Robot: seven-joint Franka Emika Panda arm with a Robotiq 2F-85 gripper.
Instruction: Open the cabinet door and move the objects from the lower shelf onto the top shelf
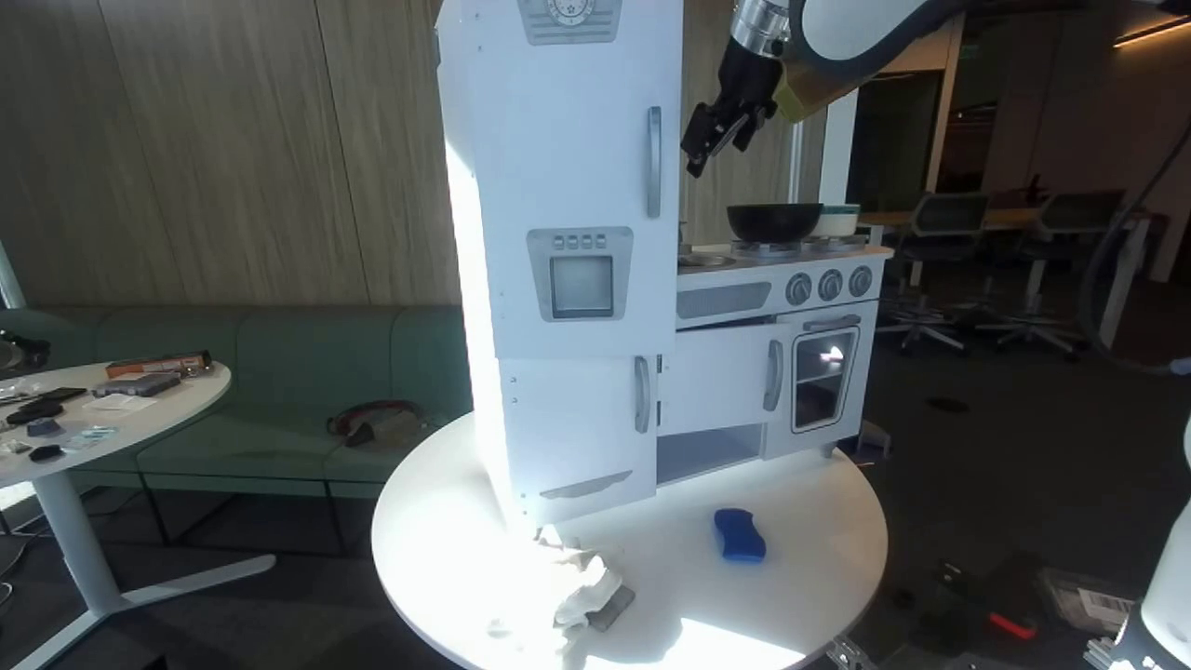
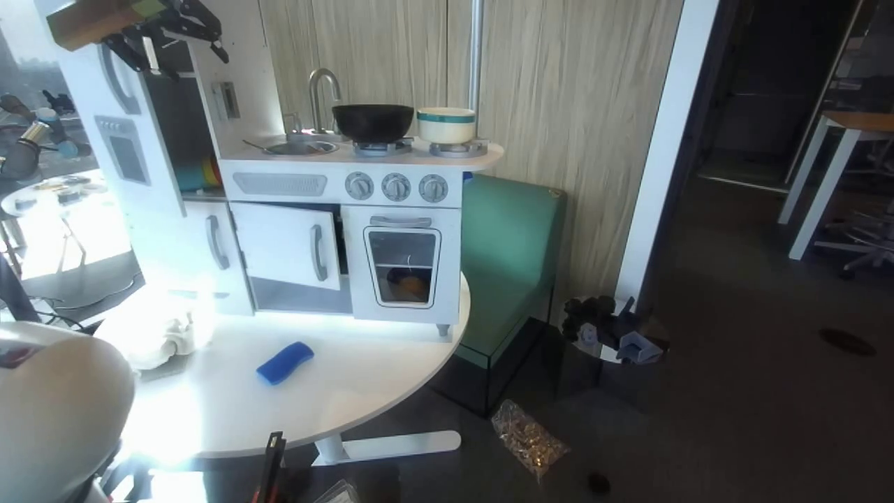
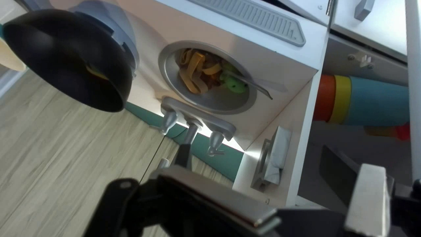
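Closest to the wrist camera hangs the gripper (image 1: 718, 154), jaws spread wide. The tall cabinet (image 2: 241, 63) stands near the back edge of a round table (image 1: 819, 549); the cabinet door (image 1: 577, 177) is ajar, its handle edge near the gripper. On the lower shelf (image 2: 206, 195), near its front edge, lie stacked cups (image 3: 375, 100), a red item (image 3: 403, 131) just behind.

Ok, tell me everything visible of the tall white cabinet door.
The tall, flat white cabinet door, probably painted wood, has a vertical grey bar handle near its free edge and a squarish grey dispenser panel lower down. It stands upright, partly open, above a shorter white door. Whether the black, silver-padded fingers touch it is unclear.
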